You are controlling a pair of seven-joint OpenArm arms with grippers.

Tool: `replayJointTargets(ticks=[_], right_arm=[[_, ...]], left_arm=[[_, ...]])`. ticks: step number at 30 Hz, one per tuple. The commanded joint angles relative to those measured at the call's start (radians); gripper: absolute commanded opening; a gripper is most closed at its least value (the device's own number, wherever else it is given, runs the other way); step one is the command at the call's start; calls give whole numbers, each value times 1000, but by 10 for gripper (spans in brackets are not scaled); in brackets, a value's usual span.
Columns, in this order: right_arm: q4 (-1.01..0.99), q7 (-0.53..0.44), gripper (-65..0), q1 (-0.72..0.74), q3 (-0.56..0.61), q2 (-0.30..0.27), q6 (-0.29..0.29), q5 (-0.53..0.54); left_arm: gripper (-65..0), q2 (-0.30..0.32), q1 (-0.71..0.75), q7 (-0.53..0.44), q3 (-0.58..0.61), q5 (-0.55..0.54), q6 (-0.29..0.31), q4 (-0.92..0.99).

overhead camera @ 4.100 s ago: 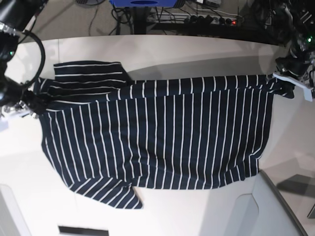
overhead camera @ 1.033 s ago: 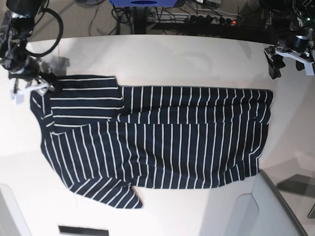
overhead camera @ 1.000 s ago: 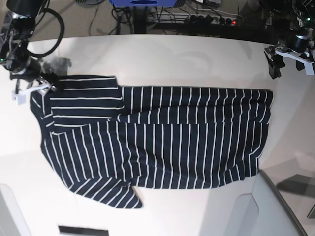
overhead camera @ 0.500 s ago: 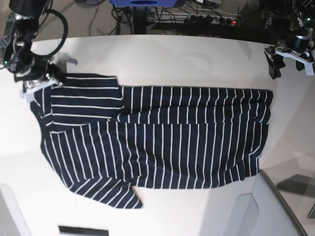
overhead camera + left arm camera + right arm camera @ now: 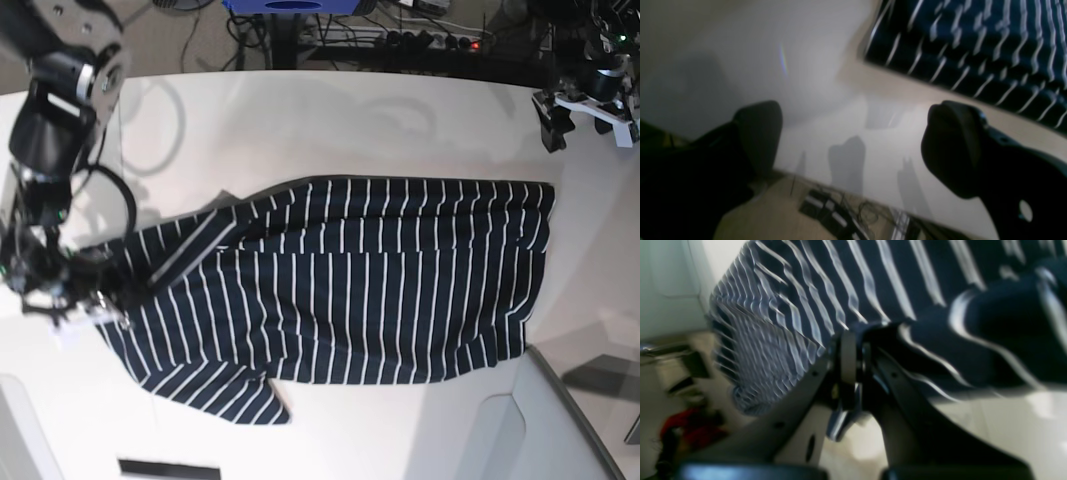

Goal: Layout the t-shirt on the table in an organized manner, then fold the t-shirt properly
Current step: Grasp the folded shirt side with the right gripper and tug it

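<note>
The t-shirt point(image 5: 350, 285) lies spread on the table point(image 5: 330, 125), soft and limp, best gripped at hems or corners; the right gripper point(image 5: 85, 300) is clamped on a sleeve fold, while the left gripper point(image 5: 560, 120) hangs with jaws apart.

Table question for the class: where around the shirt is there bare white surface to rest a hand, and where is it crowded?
Bare table runs behind the shirt, from its far edge to the curved table edge, and between the open left claw and the shirt's corner. The near strip is narrower. It is crowded where the right claw pinches the sleeve.
</note>
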State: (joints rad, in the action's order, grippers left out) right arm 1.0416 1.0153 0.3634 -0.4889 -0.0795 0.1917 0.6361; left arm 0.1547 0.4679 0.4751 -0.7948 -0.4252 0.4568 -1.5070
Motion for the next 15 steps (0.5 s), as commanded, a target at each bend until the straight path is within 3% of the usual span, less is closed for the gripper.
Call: replayJointTargets(ticks=[1,6,9,15], right_arm=[[-22,-31,-642,46,0,-13,5,18],[-93,-71,-642,72,-4,-15,-11,18],[-91,-77,-644,36,-9,-16,-57,18],[-91,-74,-644,-11,-1,-18,-59,20]], left_arm=[[0,16,2,-23,-5,-13,3,-7],[0,18,5,-28,-5,-13,3,12],[0,18,7,-28,-7,-13,3,10],[0,18,1,-26,-5,-13,3,10]])
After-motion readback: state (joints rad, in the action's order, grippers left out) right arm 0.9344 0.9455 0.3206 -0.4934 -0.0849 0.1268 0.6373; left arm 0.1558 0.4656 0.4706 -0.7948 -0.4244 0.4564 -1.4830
